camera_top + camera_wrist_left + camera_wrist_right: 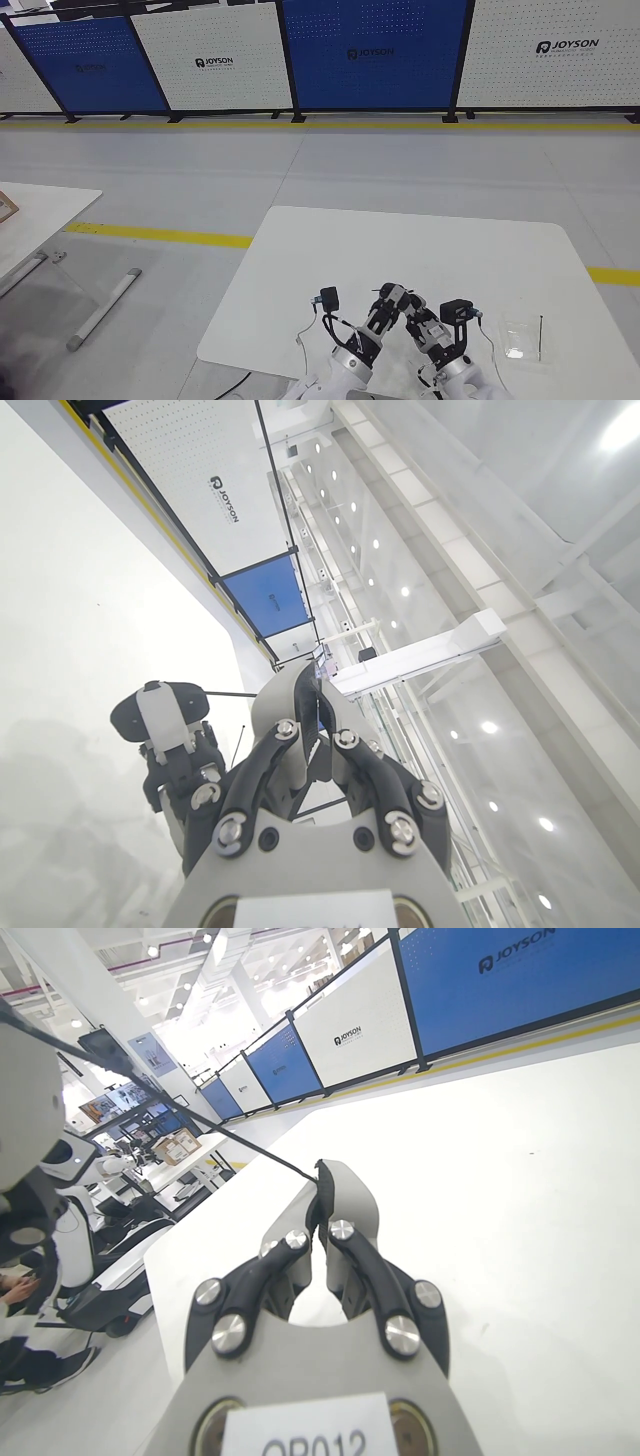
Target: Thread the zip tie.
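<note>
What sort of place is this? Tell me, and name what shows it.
Probably an industrial hall or robot test floor: blue and white pegboard partitions, a yellow line painted on the grey floor, and a high ceiling with rows of lights.

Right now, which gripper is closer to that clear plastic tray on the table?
Right. The clear plastic tray lies to the robot's right; the right gripper is on the side facing it, and the left gripper sits beyond, farther away.
</note>
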